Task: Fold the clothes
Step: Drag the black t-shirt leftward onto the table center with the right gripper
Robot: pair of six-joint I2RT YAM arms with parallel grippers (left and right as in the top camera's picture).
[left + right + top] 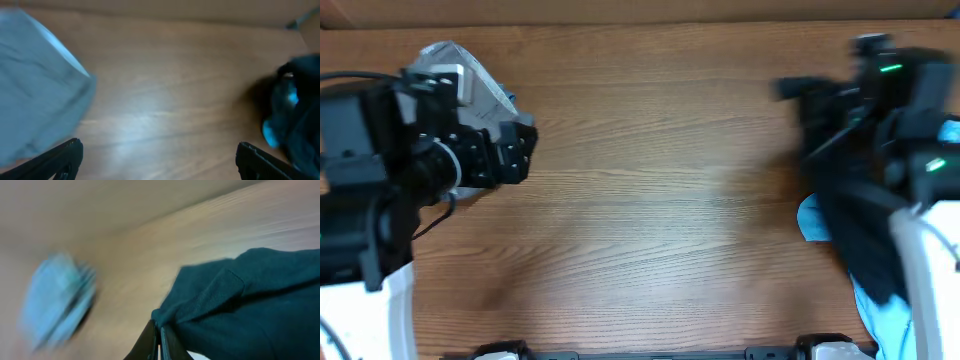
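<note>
Pinching a fold of the black T-shirt, the right jaws are closed tight on the cloth, which bunches just above their tips and spreads away to one side in the right wrist view. From overhead the shirt is a dark, blurred mass under the right arm. Light blue cloth shows just beside it, but the blur hides whether the two touch. The left jaws stand wide, their two fingers well apart, with bare bench between them and nothing held. A folded grey garment lies on the bench ahead of the left jaws, toward the left edge of that view and just beyond the nearer finger.
</note>
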